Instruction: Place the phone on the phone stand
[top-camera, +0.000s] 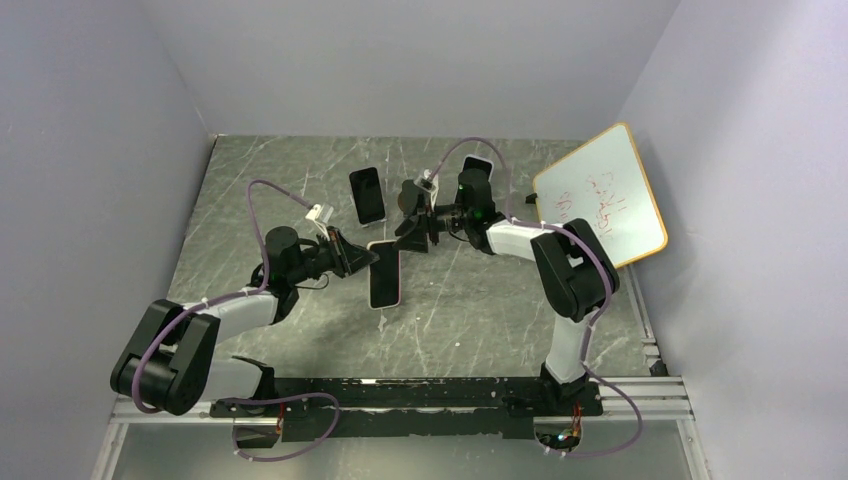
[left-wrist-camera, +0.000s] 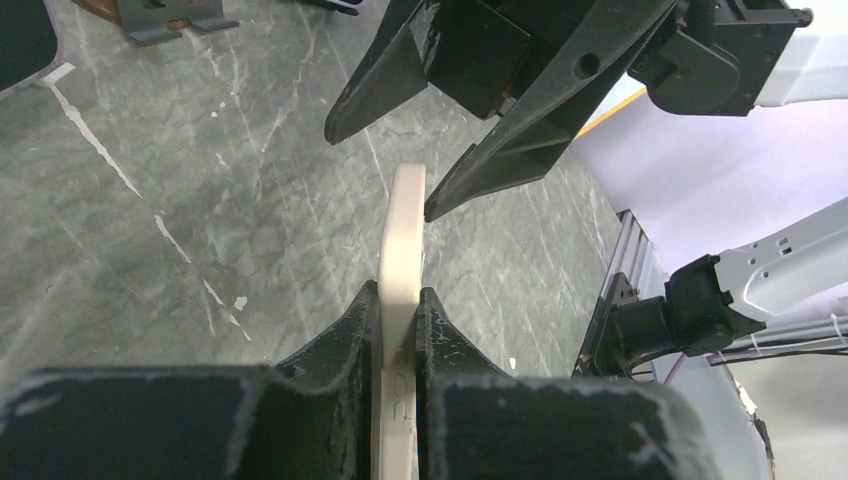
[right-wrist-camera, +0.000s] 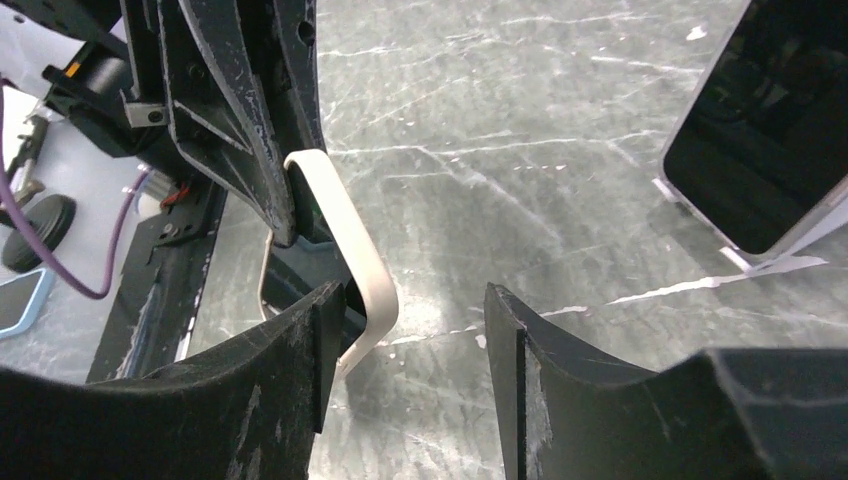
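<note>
The phone (top-camera: 385, 275), dark-screened in a cream case, hangs above the table's middle. My left gripper (top-camera: 360, 262) is shut on its near long edge, and in the left wrist view the case (left-wrist-camera: 405, 230) stands edge-on between the pads. My right gripper (top-camera: 408, 232) is open, its jaws straddling the phone's far end. In the right wrist view the case corner (right-wrist-camera: 372, 300) lies against the inner side of the left finger (right-wrist-camera: 300, 340). What looks like the phone stand's grey base (left-wrist-camera: 165, 22) shows at the top left of the left wrist view.
A second dark phone (top-camera: 366, 195) stands at the back of the table, also seen in the right wrist view (right-wrist-camera: 765, 140). Another phone (top-camera: 478, 163) lies behind the right arm. A whiteboard (top-camera: 600, 195) leans on the right wall.
</note>
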